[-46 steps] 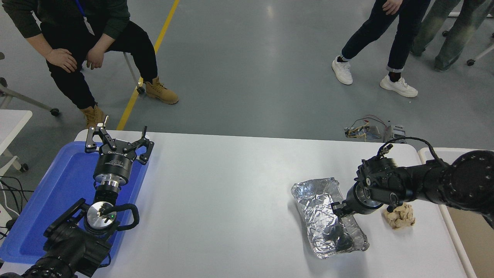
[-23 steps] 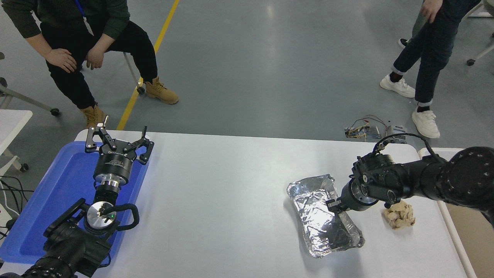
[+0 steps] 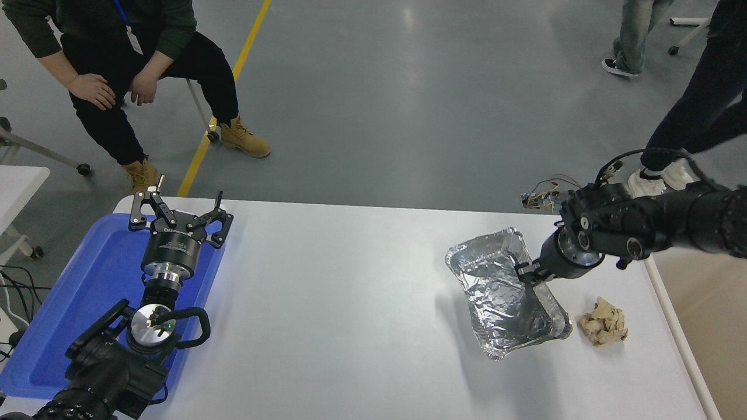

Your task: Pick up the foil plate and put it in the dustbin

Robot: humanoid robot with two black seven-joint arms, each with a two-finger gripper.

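The foil plate (image 3: 502, 291) is a shiny crinkled silver tray, lifted off the white table (image 3: 350, 303) at the right, with its shadow below it. My right gripper (image 3: 528, 274) is shut on the plate's right rim and holds it in the air. The dustbin (image 3: 700, 315), white-rimmed with a tan inside, stands past the table's right edge, to the right of the plate. My left gripper (image 3: 178, 213) is open and parked over the blue tray at the lower left.
A crumpled tan paper ball (image 3: 604, 328) lies on the table just right of the plate. A flat blue tray (image 3: 76, 303) sits at the left edge. A person sits at the far left; others stand at the far right. Loose wiring (image 3: 545, 197) lies beyond the table.
My right gripper has risen with the foil plate and carried it up and to the right, off the table. One standing person has moved right, the other left. The left arm has not moved.
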